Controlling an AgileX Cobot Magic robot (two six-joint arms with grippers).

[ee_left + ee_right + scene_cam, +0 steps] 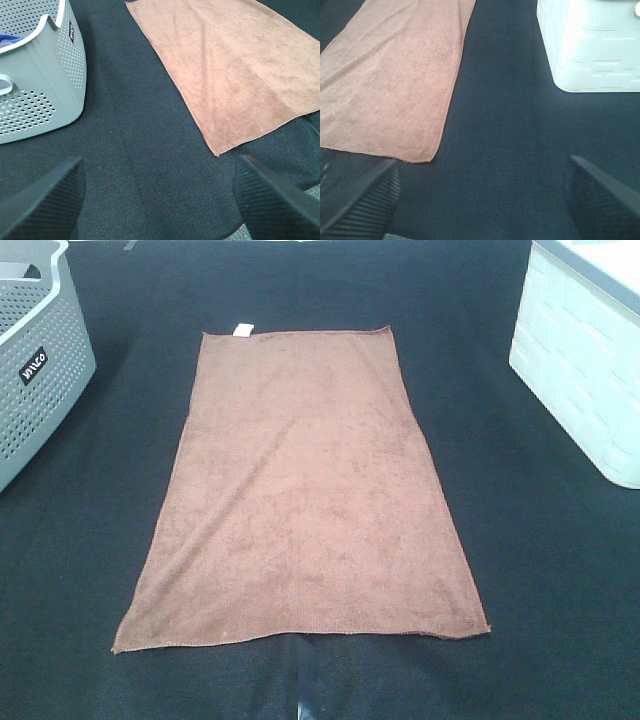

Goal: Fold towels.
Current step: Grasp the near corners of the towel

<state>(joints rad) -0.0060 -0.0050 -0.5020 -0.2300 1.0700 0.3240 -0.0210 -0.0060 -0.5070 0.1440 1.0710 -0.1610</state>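
The reddish-brown towel (pixel 305 490) lies flat and unfolded mid-table (pixel 540 570), its white tag (pixel 241 330) on the far short hem. The left gripper (pixel 160 200) and right gripper (pixel 482 200) are both spread, empty.

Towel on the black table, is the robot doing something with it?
Nothing holds it yet. The reddish-brown towel lies flat and unfolded on the dark table, with a grey basket on one side and a white bin on the other. The left gripper and right gripper each face a near corner of it, jaws wide open and empty, so the folding has not started.
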